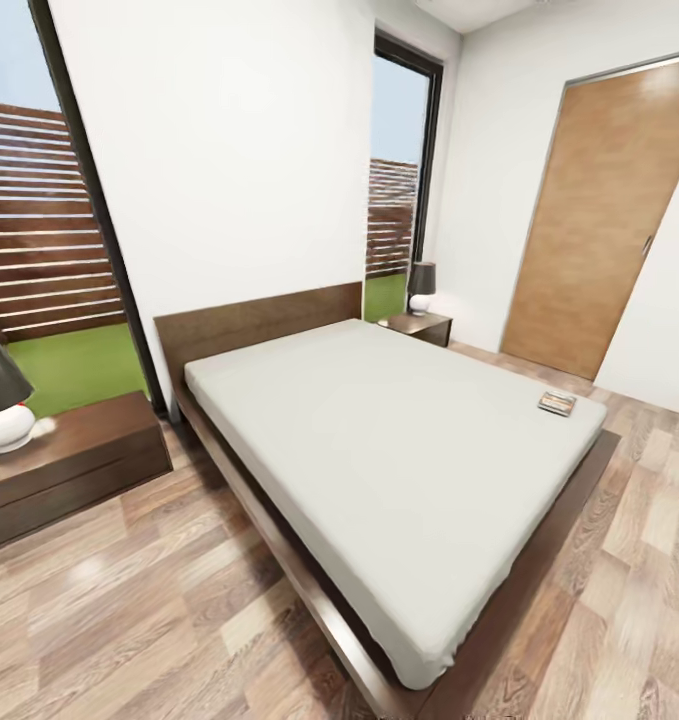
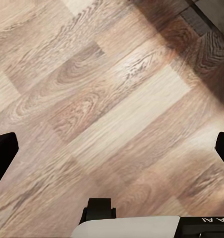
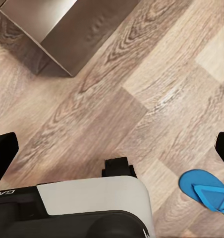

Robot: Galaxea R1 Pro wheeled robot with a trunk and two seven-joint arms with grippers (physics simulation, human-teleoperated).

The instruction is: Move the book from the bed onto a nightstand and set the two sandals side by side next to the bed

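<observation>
Head view: the bed [image 1: 399, 460] fills the middle of the room, and the book [image 1: 557, 403] lies flat on the mattress near its far right edge, toward the foot. A nightstand [image 1: 416, 325] with a lamp [image 1: 420, 287] stands at the far side of the headboard; a matching nightstand [image 1: 69, 465] with a dark-shaded, white-based lamp [image 1: 1, 400] sits at the near side. In the right wrist view 1 blue sandal [image 3: 208, 191] lies on the wood floor [image 3: 141, 99] beside the robot's base; the other is not visible. Both left gripper [image 2: 112, 148] and right gripper [image 3: 112, 148] hang over bare floor with jaws wide apart, holding nothing. The book looks thin and light, likely bending a little; a pinch across an overhanging edge or the spine seems best. The sandal should be light and flexible, easiest taken by the sole's edge.
</observation>
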